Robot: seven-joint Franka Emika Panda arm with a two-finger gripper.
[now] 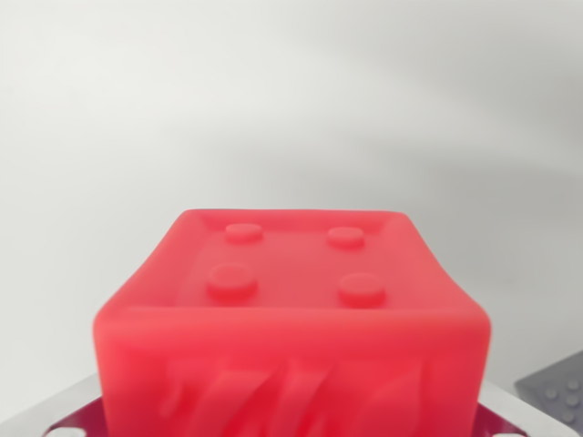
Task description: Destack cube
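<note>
A red cube fills the lower middle of the wrist view, very close to the camera. Its upper face carries four round studs, and its near face is glossy with wavy reflections. Silver metal of my gripper shows at the bottom, on both the left and right of the cube. The cube sits between these parts and hides the fingers. It appears held, with the gripper shut on it. No second cube is in view.
A dark grey studded plate peeks in at the lower right corner, beyond the cube. Everything else behind the cube is a blurred, plain white surface.
</note>
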